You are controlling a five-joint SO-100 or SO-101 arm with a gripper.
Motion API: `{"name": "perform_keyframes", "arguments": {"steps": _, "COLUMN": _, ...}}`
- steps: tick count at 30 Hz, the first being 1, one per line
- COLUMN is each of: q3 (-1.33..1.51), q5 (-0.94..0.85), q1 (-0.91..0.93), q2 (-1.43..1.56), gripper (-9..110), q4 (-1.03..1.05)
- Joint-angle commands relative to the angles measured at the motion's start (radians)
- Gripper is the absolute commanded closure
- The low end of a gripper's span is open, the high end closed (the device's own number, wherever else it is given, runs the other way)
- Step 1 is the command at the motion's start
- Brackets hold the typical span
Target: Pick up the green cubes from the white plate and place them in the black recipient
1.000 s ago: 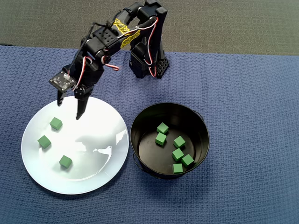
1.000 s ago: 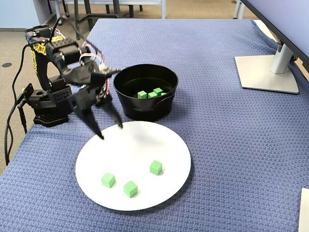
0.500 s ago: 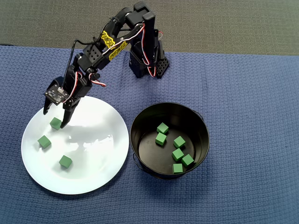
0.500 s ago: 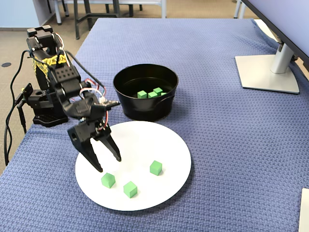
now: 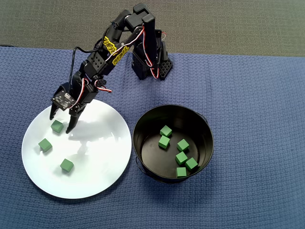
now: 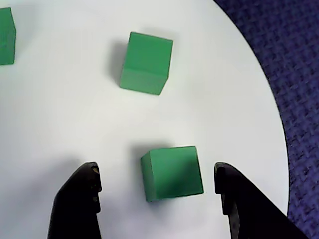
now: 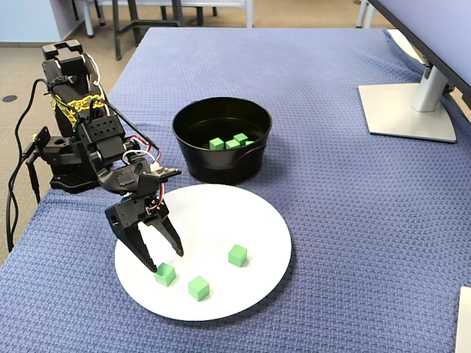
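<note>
Your black two-finger pincer (image 6: 155,181) stands open, straddling one small matte green cube (image 6: 172,173) near the rim of the glossy round white plate (image 5: 95,167). Cube looks light and rigid; plate slick. Pinch opposite flat faces, squarely.

**Materials and finish**

White plate (image 5: 102,171): glossy, smooth, looks ceramic or plastic, shows soft reflections. Green cubes (image 6: 172,173): matt, smooth faces. Black recipient (image 7: 221,165): glossy black metal, shiny inner wall. Bench cover (image 5: 248,95): blue waffle-weave cloth, rough, matt. Pincer (image 6: 157,186): matt black plastic, slightly grainy. Monitor stand (image 7: 408,110): smooth matt silver.
</note>
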Motion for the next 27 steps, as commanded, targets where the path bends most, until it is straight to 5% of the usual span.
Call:
{"name": "perform_keyframes", "arguments": {"steps": 1, "q3": 0.003, "q5": -0.002, "q1": -0.003, "q2": 0.008, "gripper": 80, "q4": -0.035}}
{"name": "perform_keyframes", "arguments": {"steps": 27, "q3": -0.117, "q5": -0.035, "q1": 0.017, "q2": -0.106, "gripper": 79, "q4": 0.006}}
